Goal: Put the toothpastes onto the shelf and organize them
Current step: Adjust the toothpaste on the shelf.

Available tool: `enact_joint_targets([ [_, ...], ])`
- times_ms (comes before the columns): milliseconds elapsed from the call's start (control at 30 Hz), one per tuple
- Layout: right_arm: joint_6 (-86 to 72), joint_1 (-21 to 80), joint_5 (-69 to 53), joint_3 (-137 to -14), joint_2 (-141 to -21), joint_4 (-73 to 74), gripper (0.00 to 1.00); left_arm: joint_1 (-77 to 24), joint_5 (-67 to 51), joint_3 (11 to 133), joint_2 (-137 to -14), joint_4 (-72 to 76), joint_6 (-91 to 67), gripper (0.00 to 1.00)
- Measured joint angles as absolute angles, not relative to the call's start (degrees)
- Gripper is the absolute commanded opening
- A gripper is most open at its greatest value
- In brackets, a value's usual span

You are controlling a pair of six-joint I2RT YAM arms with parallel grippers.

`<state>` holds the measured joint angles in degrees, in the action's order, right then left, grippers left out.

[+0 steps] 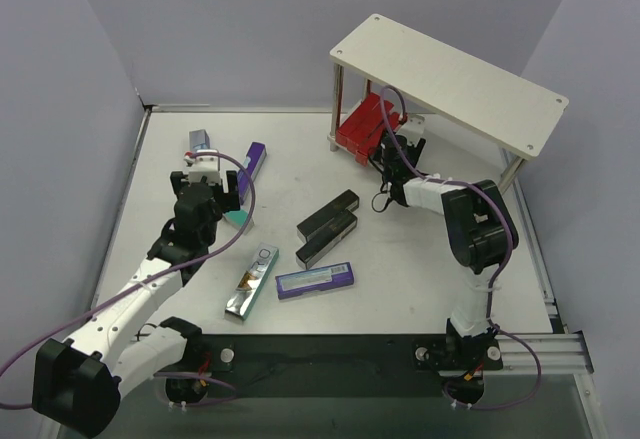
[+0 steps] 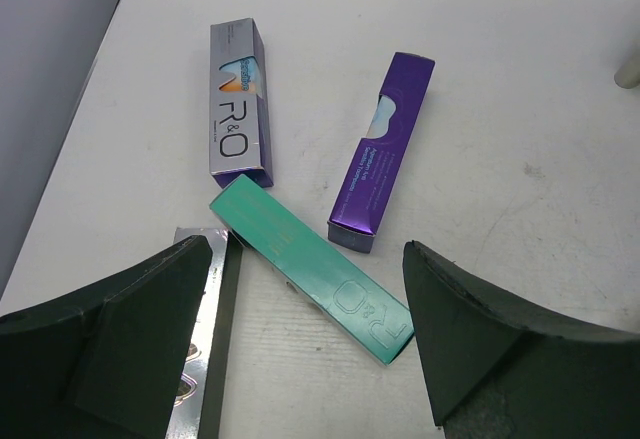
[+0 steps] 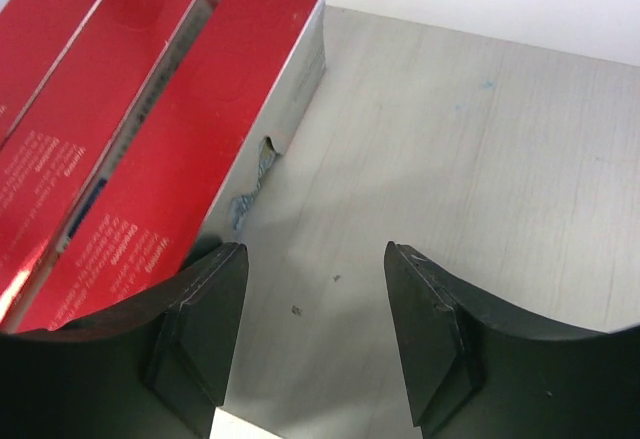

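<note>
While the left gripper (image 2: pixel 310 344) is hanging spread and empty over the 10 o'clock part of the surface (image 1: pixel 400 259), its fingers (image 2: pixel 120 349) are flanking the near end of a teal carton (image 2: pixel 310 264) without gripping it. A purple carton (image 2: pixel 382 149) is lying just beside the teal one, at its 1 o'clock. A silver-faced carton (image 2: pixel 240 104) is lying at its 11 o'clock, its near end close to the teal carton's far end. A further shiny carton (image 2: pixel 205 339) is showing partly behind the left finger.

Mid-surface, two black cartons (image 1: pixel 328 224) are lying side by side, touching. A purple-and-silver carton (image 1: pixel 315 279) is lying at their 6 o'clock and a long silver carton (image 1: pixel 252 279) at their 8 o'clock, both apart from them.

The shelf (image 1: pixel 450 79) is standing at 1 o'clock. Three red cartons (image 3: pixel 150 159) are lying side by side on its lower board (image 3: pixel 480 159). The right gripper (image 3: pixel 315 329) is hovering over that board at their 3 o'clock, spread and holding nothing. Whether its left finger is touching the nearest red carton cannot be told.
</note>
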<state>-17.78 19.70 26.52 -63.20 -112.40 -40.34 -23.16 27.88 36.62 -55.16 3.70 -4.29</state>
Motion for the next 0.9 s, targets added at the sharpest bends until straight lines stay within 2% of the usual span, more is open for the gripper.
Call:
enact_joint_targets([
  [167, -17.0, 19.9, 26.3, -60.3, -110.3, -40.6, 0.58, -23.2, 27.9, 36.6, -55.2, 3.7, -4.3, 0.89],
  [367, -15.3, 20.8, 26.4, -53.9, -102.1, -39.9, 0.70, -23.2, 27.9, 36.6, -54.9, 3.7, -4.3, 0.89],
  [433, -14.6, 21.6, 26.0, -51.8, -97.7, -38.8, 0.77, -23.2, 27.9, 36.6, -54.8, 3.7, -4.3, 0.89],
  [600, -13.2, 22.7, 20.4, -51.0, -89.4, -34.5, 0.86, -23.2, 27.9, 36.6, -54.4, 3.7, -4.3, 0.89],
  [900, -8.2, 22.7, 6.0, -54.0, -91.7, -24.8, 0.86, -23.2, 27.9, 36.6, -54.0, 3.7, -4.3, 0.89],
])
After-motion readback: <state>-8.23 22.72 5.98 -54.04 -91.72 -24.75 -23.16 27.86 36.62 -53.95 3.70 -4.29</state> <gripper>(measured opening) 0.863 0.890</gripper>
